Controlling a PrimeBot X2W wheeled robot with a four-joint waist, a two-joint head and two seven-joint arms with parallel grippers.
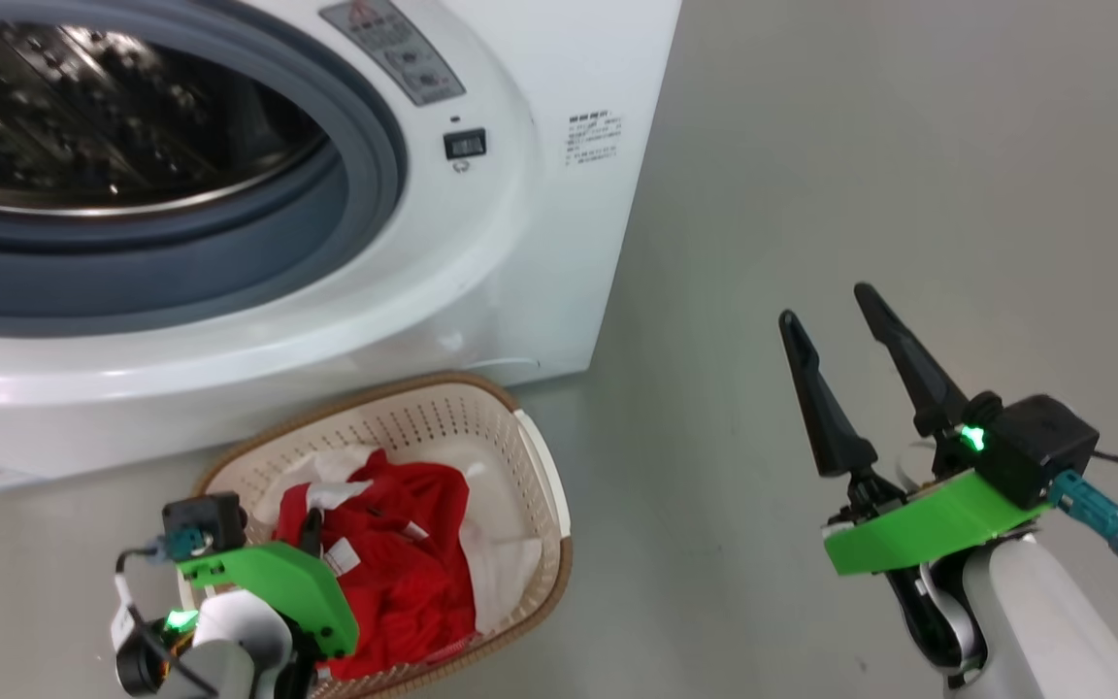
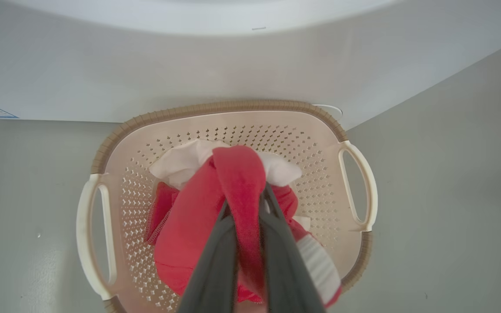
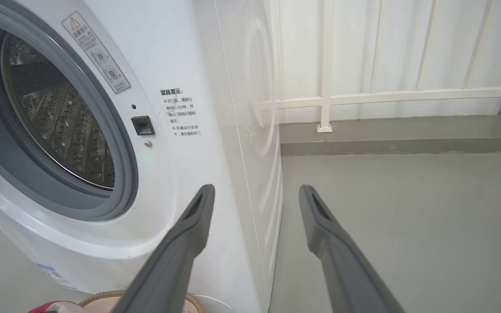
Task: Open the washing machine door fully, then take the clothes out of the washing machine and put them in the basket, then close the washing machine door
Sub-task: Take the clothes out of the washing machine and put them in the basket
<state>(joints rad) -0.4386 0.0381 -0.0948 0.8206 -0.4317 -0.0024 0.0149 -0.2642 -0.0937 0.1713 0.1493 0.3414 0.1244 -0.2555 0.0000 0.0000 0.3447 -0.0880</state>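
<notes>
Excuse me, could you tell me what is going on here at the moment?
The robot is unloading a washing machine. Its left hand is shut on a red garment that hangs down into the basket in front of the machine, on top of white fabric. The right hand hangs open and empty beside the machine. What shows of the drum looks empty.

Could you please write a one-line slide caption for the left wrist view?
Left gripper, shut on a red fold of the clothes, holds it over the basket before the washing machine.

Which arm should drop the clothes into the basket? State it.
Left. The left gripper is shut on the clothes directly above the basket; the right gripper stands open beside the washing machine.
</notes>
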